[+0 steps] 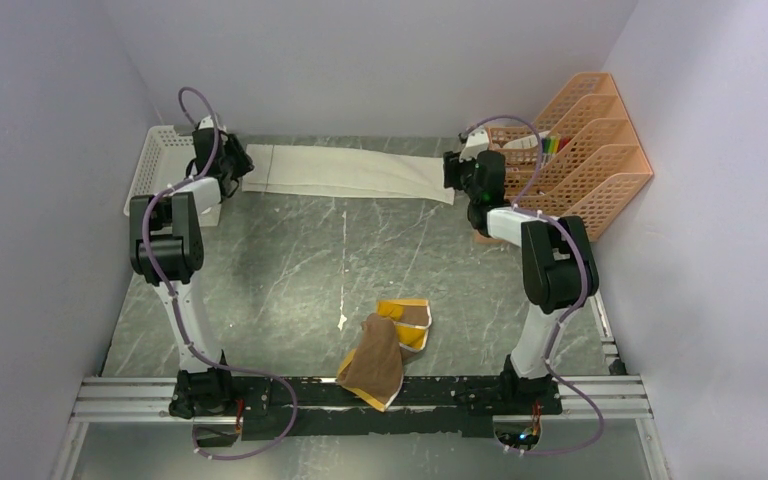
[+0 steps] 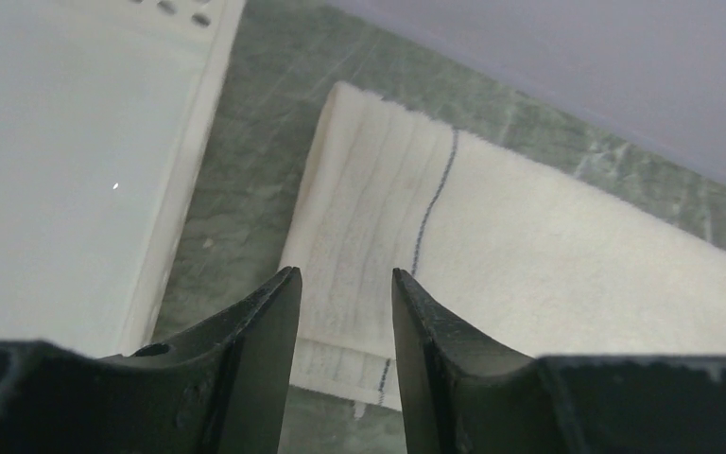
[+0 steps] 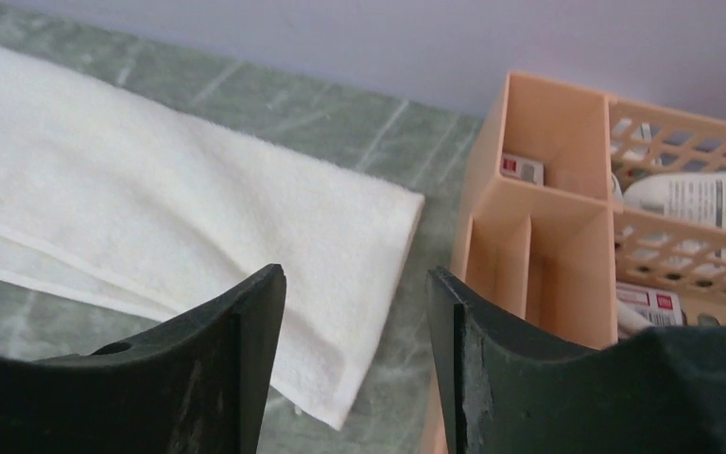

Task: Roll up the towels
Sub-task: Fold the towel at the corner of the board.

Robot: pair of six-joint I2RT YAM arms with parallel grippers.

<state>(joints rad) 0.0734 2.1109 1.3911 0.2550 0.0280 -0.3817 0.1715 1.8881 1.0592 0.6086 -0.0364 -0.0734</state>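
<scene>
The cream-white towel (image 1: 345, 172) lies folded flat in a long strip along the back of the table. My left gripper (image 1: 236, 162) is open over its left end (image 2: 388, 199), jaws apart with nothing between them. My right gripper (image 1: 452, 172) is open over its right end (image 3: 198, 208), also empty. The brown towel with the mustard-yellow reverse (image 1: 385, 350) lies crumpled near the front edge, between the two arm bases, away from both grippers.
A white plastic basket (image 1: 165, 170) stands at the back left, close to the left gripper (image 2: 57, 161). An orange file organizer (image 1: 585, 150) with small items stands at the back right, next to the right gripper (image 3: 567, 236). Grey walls enclose the table.
</scene>
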